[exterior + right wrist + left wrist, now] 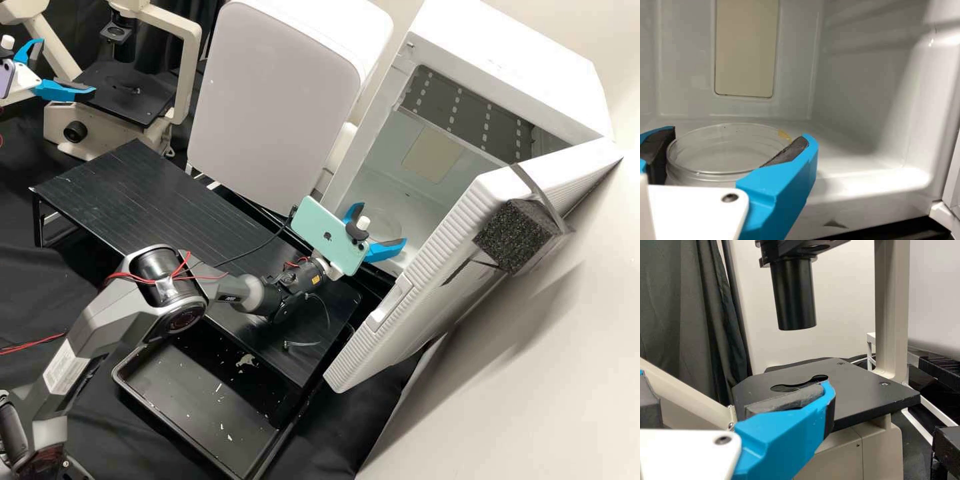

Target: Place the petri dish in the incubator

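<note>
In the high view, my right gripper (384,223) is at the mouth of the white incubator (513,57), its fingers spread. The clear petri dish (389,227) rests on the incubator floor by those fingertips. From the right wrist view, the round glass dish (725,150) appears between the two blue fingers of my right gripper (739,134), which stands open; whether a pad touches the rim I cannot tell. At the far left of the high view, my left gripper (68,65) stands open near the microscope stage. The left wrist view has the left gripper (737,382) with nothing held.
The incubator's ribbed door (413,287) hangs open to the right. A microscope (130,90) stands at the back left, beside a white appliance (273,93). The black raised platform (133,193) lies under the right arm, with a black tray (200,393) in front.
</note>
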